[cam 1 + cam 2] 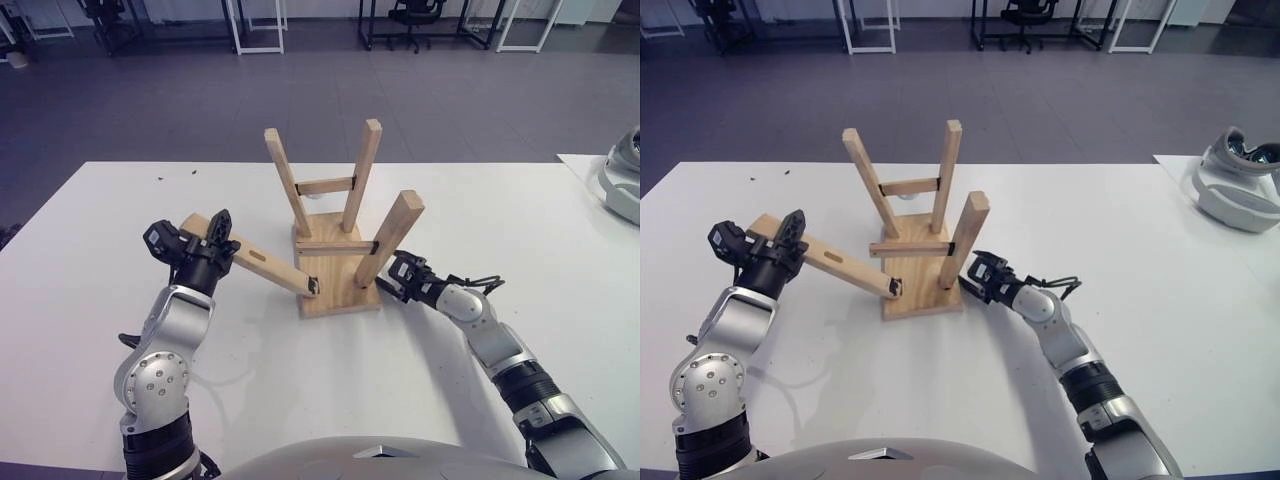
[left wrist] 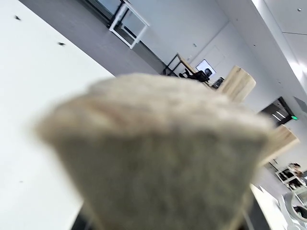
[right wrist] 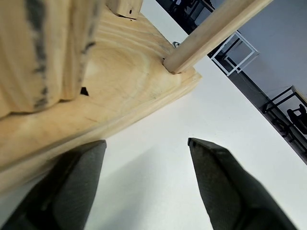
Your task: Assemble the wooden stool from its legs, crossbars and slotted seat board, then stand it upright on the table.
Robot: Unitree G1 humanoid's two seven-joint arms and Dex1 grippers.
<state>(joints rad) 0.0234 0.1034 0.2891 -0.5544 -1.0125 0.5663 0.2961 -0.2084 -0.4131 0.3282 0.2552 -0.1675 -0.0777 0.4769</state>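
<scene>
Centre-left, the left gripper (image 1: pixel 221 237) clamps a loose pale wooden leg (image 1: pixel 268 267), tip touching the upturned slotted seat board (image 1: pixel 340 297); the right gripper (image 1: pixel 394 283), fingers apart, sits just beside its right edge.

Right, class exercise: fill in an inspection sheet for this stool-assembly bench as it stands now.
Surface: white table, flat.
Job's things: seat board lies flat with three legs standing up from it and two crossbars between them; fourth leg slants, its lower end at the board's near left corner.
Clutter: dark specks at far left; headset on the adjoining surface at right.
Grippers: left gripper shut on the fourth leg; right gripper beside the board's right edge, fingers open.
Cables: black loop at the right wrist.
Surroundings: grey floor, white-framed tables, office chair.
</scene>
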